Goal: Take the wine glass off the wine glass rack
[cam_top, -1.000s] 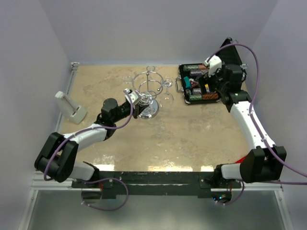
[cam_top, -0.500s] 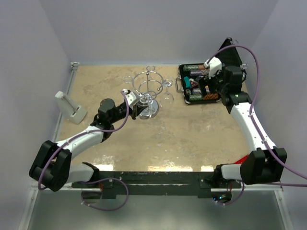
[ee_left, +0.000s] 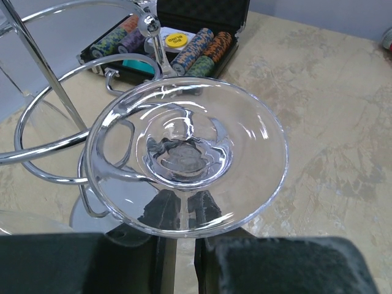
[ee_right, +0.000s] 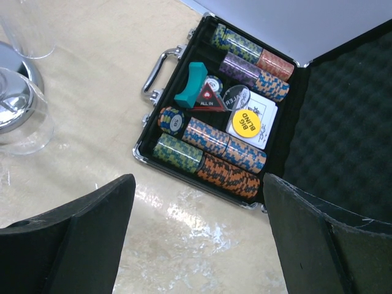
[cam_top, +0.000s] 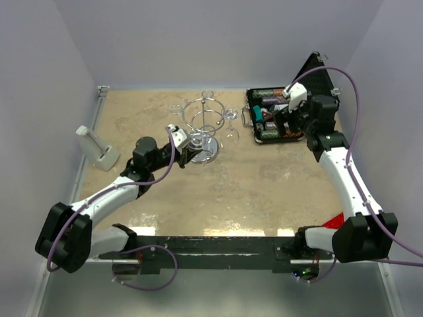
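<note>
The wine glass rack (cam_top: pixel 206 119) is a chrome wire stand at the back middle of the table; its rings (ee_left: pixel 46 147) fill the left of the left wrist view. My left gripper (cam_top: pixel 185 143) is at the rack's near left side, shut on the stem of a wine glass (ee_left: pixel 187 159). The glass's round clear foot faces the left wrist camera, right beside the rack's rings. Whether the foot is free of its wire loop I cannot tell. My right gripper (cam_top: pixel 283 119) hangs open over the table (ee_right: pixel 202 245) beside an open case, holding nothing.
An open black case of poker chips (cam_top: pixel 272 117) (ee_right: pixel 214 144) lies at the back right, lid up. Other clear glasses (cam_top: pixel 230 116) (ee_right: pixel 21 119) hang around the rack. A white holder (cam_top: pixel 96 149) sits at the left edge. Walls enclose three sides.
My left arm has swung its elbow outward, with the gripper still shut on the glass stem. My right gripper has barely moved over the case.
</note>
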{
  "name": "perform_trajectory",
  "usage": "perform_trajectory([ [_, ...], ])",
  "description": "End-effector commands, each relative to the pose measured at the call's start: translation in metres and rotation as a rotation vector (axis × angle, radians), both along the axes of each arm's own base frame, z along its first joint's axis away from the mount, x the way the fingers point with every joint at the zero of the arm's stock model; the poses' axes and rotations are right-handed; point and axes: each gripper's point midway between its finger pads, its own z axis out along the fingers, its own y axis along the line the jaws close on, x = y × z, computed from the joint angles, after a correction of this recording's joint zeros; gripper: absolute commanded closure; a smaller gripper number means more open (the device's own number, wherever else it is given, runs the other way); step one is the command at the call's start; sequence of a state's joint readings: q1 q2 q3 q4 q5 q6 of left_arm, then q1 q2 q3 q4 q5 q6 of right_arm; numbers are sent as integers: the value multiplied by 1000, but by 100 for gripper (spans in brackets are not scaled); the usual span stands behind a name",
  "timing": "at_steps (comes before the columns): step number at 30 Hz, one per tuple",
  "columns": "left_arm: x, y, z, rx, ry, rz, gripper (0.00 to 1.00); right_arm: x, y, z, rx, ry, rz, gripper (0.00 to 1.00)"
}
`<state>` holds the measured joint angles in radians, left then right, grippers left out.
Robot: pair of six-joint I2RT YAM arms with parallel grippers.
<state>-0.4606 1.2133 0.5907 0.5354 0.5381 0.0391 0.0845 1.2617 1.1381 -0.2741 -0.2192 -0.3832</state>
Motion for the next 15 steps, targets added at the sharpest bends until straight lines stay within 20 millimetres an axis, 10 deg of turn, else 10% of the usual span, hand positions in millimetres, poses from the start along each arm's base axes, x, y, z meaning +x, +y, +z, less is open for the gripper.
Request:
perform_trajectory([
  [1,-16,3,18,24,-107,-54,100,-5,-3,14,-2,-40,-4,11],
  [8,-46,5,39,8,-46,-127,100,-10,4,46,-15,-61,53,11],
  [15,-56,17,102,-32,8,-156,100,-36,39,94,6,-127,230,13],
])
